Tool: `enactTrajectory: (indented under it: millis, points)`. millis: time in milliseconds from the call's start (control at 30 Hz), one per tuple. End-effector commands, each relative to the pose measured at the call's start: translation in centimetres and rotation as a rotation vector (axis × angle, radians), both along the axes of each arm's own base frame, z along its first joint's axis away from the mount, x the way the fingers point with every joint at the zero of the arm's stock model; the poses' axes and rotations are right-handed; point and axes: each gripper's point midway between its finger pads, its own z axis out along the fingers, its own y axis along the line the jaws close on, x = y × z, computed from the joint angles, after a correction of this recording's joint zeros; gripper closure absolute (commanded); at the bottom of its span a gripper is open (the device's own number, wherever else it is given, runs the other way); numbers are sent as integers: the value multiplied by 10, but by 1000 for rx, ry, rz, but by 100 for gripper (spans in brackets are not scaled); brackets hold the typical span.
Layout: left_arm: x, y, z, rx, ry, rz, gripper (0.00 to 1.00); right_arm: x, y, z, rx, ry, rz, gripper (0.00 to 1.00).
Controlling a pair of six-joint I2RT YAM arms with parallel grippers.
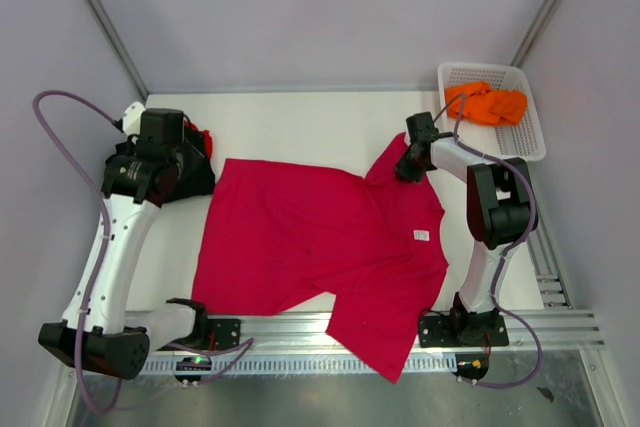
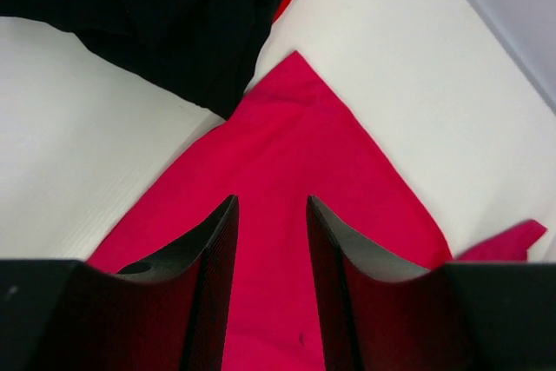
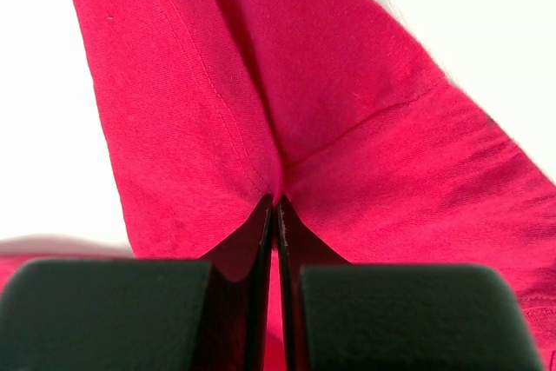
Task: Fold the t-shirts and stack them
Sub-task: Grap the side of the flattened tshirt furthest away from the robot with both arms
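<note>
A large crimson t-shirt (image 1: pixel 320 247) with a small white label (image 1: pixel 421 235) lies spread flat on the table. My right gripper (image 1: pixel 408 169) is shut on its back right sleeve, and the right wrist view shows the cloth (image 3: pixel 347 110) pinched into a ridge at the gripper (image 3: pixel 276 202). My left gripper (image 1: pixel 200 169) is open high above the shirt's back left corner (image 2: pixel 295 128), holding nothing. A black t-shirt (image 1: pixel 190 182) with a red one (image 1: pixel 207 139) peeking from under it lies at the left. An orange t-shirt (image 1: pixel 487 103) lies in the basket.
The white mesh basket (image 1: pixel 530 137) stands at the back right corner. The crimson shirt's front sleeve hangs over the table's near edge onto the rail (image 1: pixel 560 327). The black shirt (image 2: pixel 156 15) lies just beyond the left gripper. Grey walls enclose the table.
</note>
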Motion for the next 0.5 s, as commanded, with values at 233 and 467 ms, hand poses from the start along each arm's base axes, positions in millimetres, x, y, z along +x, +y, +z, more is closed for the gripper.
enactTrajectory:
  millis: [233,467]
  points:
    - [53,6,-61,152,190,-2,62,31,-12,32,1,-112,-10,94]
    - [90,-6,-92,147,256,-33,61,40,-30,47,-6,-143,-32,94]
